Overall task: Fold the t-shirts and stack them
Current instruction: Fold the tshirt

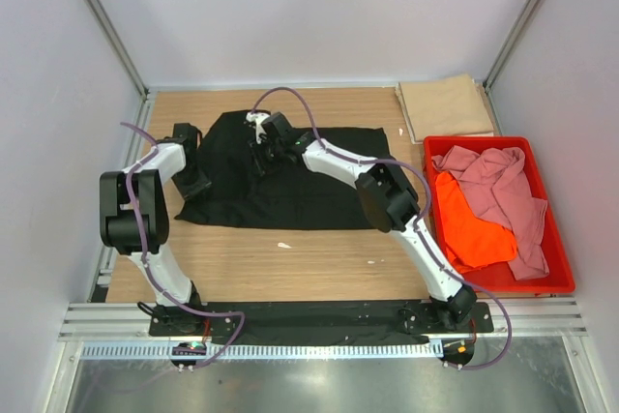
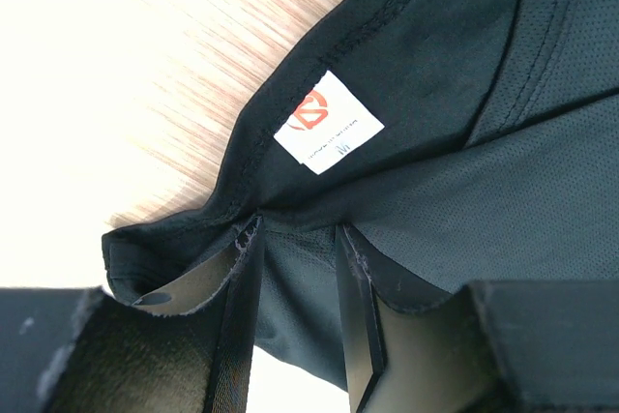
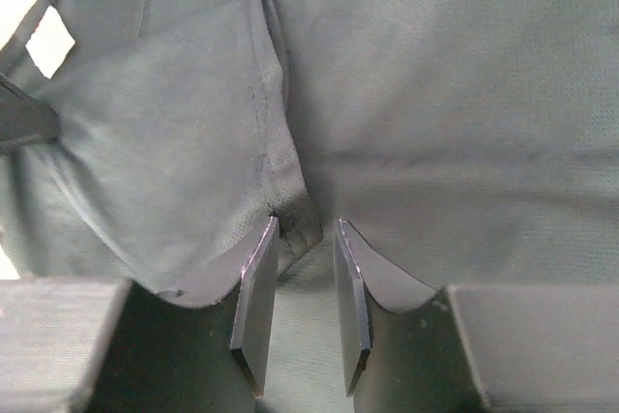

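Observation:
The black t-shirt [image 1: 290,176] lies spread on the wooden table. My left gripper [image 1: 193,181] is at its left edge. In the left wrist view its fingertips [image 2: 253,239] are close together with bunched black cloth [image 2: 295,278] between them, just below the white neck label [image 2: 327,123]. My right gripper [image 1: 263,150] is on the shirt's far part, partly open at a raised fold [image 3: 298,224] of the cloth. The tan t-shirt [image 1: 445,108] lies folded at the back right. The pink t-shirt [image 1: 498,186] and orange t-shirt [image 1: 469,224] lie crumpled in the crate.
The red plastic crate [image 1: 559,268] stands at the right edge of the table. Bare wood [image 1: 290,263] lies between the black shirt and the arm bases. White walls with metal rails enclose the table on three sides.

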Available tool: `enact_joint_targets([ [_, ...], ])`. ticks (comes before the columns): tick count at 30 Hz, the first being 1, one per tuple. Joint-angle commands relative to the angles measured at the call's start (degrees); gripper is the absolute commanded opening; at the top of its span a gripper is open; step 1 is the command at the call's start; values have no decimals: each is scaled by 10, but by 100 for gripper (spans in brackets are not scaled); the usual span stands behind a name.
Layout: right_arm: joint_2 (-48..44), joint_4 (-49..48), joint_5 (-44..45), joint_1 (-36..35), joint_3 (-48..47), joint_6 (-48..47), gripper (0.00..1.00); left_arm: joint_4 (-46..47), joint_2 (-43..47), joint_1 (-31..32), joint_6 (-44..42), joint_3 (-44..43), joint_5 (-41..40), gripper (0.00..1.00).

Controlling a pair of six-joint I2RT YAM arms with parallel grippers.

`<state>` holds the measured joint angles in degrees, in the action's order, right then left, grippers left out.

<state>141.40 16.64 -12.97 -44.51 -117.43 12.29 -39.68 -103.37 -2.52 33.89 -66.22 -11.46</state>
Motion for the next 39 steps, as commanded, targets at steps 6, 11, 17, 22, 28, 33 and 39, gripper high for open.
enact_joint_targets([
  [6, 22, 12, -42, 3, -61, -16, 34, -12, 7, -1, -10, -15, -40, 37],
  [11, 25, 13, -50, 5, -76, -7, 28, -11, -1, -2, -10, -18, -38, 37],
  [17, 34, 24, -40, 3, -91, 4, 32, -9, -8, -1, -8, -20, -33, 37],
  [22, 39, 37, -25, 0, -89, 1, 36, -7, -10, -1, -9, -17, -33, 37],
  [28, 40, 49, -13, -2, -94, -1, 37, -8, -10, -1, -10, -22, -31, 37],
  [33, 43, 48, -14, -6, -95, 4, 33, -7, -12, -2, -8, -19, -31, 37],
  [39, 38, 49, -17, -7, -98, 11, 13, -7, -21, -1, -7, -20, -30, 37],
])
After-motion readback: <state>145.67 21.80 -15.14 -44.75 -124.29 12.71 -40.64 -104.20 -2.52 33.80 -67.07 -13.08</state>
